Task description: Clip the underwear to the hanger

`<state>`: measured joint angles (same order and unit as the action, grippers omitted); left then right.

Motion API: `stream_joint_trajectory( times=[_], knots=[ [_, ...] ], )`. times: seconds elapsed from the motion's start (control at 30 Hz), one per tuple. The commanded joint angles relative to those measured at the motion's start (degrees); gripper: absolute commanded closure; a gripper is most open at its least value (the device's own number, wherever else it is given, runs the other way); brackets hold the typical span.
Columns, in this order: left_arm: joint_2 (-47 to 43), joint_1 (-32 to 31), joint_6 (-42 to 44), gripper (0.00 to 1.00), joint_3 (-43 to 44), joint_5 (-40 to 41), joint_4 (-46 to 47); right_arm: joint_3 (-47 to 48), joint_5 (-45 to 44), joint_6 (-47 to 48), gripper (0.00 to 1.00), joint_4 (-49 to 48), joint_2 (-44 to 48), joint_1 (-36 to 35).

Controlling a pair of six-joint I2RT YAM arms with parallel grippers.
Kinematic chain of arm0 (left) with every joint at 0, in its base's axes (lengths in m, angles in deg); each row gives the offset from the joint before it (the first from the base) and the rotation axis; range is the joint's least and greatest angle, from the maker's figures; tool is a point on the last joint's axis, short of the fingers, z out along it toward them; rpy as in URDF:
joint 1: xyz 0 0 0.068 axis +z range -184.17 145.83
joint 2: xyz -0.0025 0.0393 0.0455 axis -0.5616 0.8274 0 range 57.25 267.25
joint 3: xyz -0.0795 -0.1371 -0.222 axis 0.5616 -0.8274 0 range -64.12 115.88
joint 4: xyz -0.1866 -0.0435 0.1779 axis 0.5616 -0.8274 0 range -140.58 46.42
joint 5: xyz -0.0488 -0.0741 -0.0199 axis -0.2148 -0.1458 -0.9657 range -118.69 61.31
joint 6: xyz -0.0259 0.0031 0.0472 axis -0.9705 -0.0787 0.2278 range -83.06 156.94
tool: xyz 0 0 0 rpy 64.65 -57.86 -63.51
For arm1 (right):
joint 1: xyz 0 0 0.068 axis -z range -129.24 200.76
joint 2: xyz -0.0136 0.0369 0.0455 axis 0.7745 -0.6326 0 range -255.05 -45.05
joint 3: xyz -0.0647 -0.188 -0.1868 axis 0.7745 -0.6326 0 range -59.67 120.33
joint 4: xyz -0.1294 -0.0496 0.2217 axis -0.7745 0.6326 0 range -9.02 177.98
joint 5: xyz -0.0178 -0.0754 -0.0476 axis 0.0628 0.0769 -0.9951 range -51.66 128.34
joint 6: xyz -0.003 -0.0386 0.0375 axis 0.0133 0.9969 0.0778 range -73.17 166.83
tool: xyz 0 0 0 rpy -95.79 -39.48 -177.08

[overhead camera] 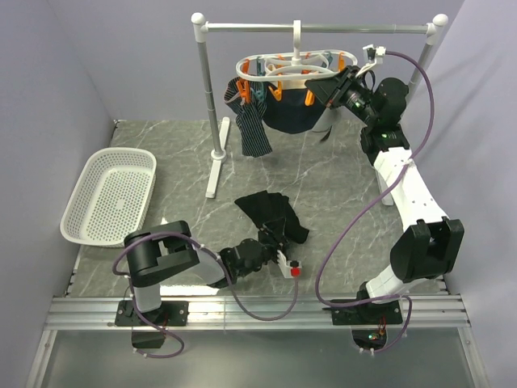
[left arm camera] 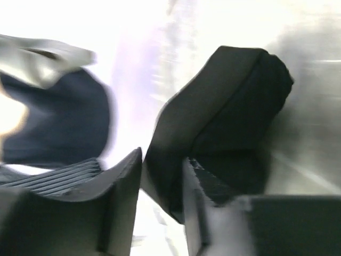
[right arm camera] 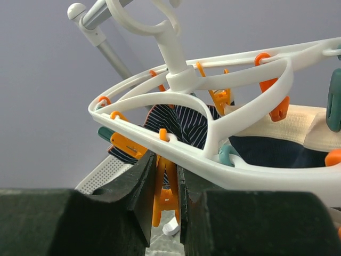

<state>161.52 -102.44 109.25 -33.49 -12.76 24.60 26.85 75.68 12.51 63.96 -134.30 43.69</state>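
The black underwear (overhead camera: 271,212) lies crumpled on the marble table, just beyond my left gripper (overhead camera: 275,242). The left wrist view is blurred. There my left gripper (left arm camera: 163,157) stands open, with a fold of the underwear (left arm camera: 224,106) reaching into the gap and touching the right finger. The white hanger (overhead camera: 295,69) hangs by its hook from the rail at the back. My right gripper (overhead camera: 327,90) is at its right side. In the right wrist view my right gripper (right arm camera: 166,184) is shut on an orange peg (right arm camera: 168,192) that hangs under the hanger's rim (right arm camera: 250,165).
A striped garment (overhead camera: 252,129) and a dark navy one (overhead camera: 292,117) hang pegged to the hanger. The silver rail stand (overhead camera: 214,153) rises at the back. A white mesh basket (overhead camera: 109,194) sits at the left. Purple cables loop near both arm bases.
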Motion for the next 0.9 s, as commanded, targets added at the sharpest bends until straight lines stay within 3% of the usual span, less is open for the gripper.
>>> stream_joint_trajectory(
  times=[0.0,0.13,0.17,0.2,0.27,0.37,0.4,0.5,0.6,0.63,0.77,0.87],
  knots=[
    [-2.8,-1.2,-13.4,0.54,3.0,3.9,-12.9,3.1,2.8,1.9,1.0,2.8,-1.0,0.4],
    [-9.2,-1.5,-25.3,0.34,8.0,-2.7,-33.9,4.2,2.7,2.2,1.0,3.1,-1.7,0.3],
    [-12.6,-1.5,-27.0,0.17,8.9,-8.1,-43.9,4.4,2.7,2.2,1.0,3.1,-1.9,0.4],
    [-14.7,-1.5,-28.7,0.07,9.6,-11.4,-48.3,4.4,2.7,2.2,1.0,3.1,-2.0,0.3],
    [-21.0,-1.3,-32.0,0.01,9.7,-17.6,-54.3,5.0,2.7,2.2,1.0,3.1,-2.3,0.4],
    [-27.3,2.4,-33.5,0.01,10.1,-32.7,-63.6,5.4,2.7,2.2,1.0,2.9,-2.5,0.4],
    [-29.2,4.3,-33.9,0.01,11.2,-41.8,-70.2,5.5,2.6,2.0,1.0,2.8,-2.5,0.5],
    [-25.8,12.9,-33.8,0.02,20.5,-55.7,-80.0,5.5,2.7,1.5,1.0,2.3,-2.7,0.4],
    [-17.2,19.5,-27.7,0.04,32.1,-63.4,-93.4,5.4,3.0,1.2,1.0,2.0,-2.9,0.4],
    [-14.5,21.3,-20.6,0.06,38.7,-66.9,-102.3,5.6,3.2,1.1,1.0,2.1,-2.9,0.3],
    [2.1,24.0,-6.4,0.11,56.5,-73.0,-123.6,5.8,3.4,1.3,1.0,2.2,-3.1,0.4],
    [7.1,23.7,-5.5,0.12,63.7,-72.5,-127.6,6.0,3.5,1.8,1.0,2.8,-3.1,0.4]
  ],
)
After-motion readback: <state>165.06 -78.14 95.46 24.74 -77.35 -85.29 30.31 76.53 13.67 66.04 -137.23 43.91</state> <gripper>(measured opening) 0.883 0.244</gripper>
